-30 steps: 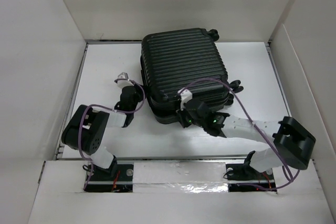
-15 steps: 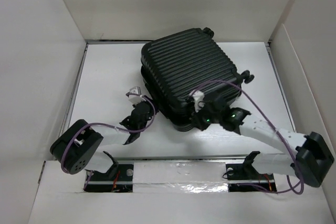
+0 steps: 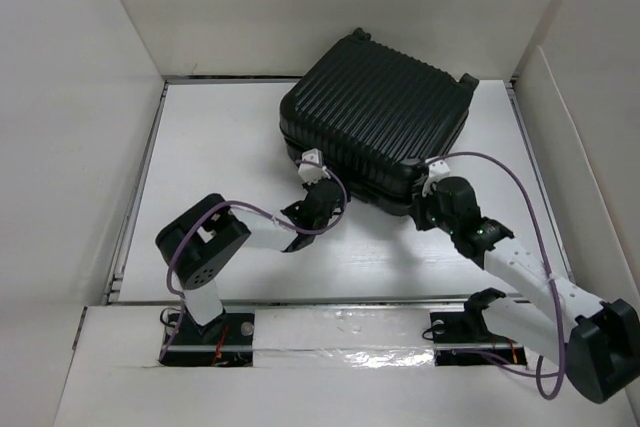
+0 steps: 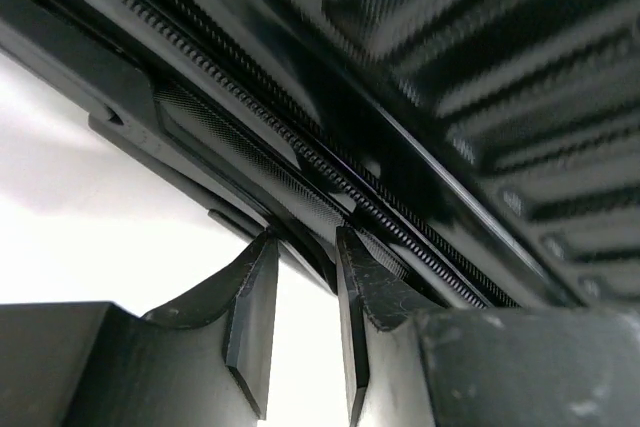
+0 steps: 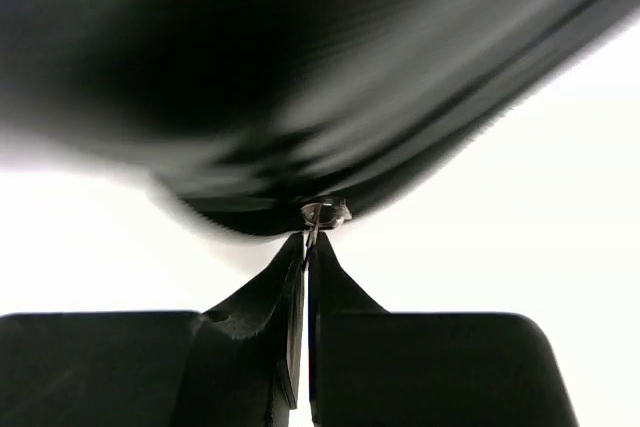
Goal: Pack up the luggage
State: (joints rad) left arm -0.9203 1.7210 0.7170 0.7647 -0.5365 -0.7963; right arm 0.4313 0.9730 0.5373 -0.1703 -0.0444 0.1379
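The luggage is a black ribbed hard-shell suitcase lying flat and skewed at the back middle of the white table, its two halves together. My left gripper is at its near left edge. In the left wrist view the fingers stand a little apart with white table showing between them, their tips against the zipper seam of the luggage. My right gripper is at the near right edge. In the right wrist view it is shut on a small metal zipper pull under the blurred shell.
White walls box in the table on the left, back and right. Bare white table surface lies left of the suitcase. Purple cables loop over both arms. The arm bases sit at the near edge.
The suitcase has swung round and slid toward the back right. My right gripper has moved right along its near edge. My left gripper has moved right, to the seam.
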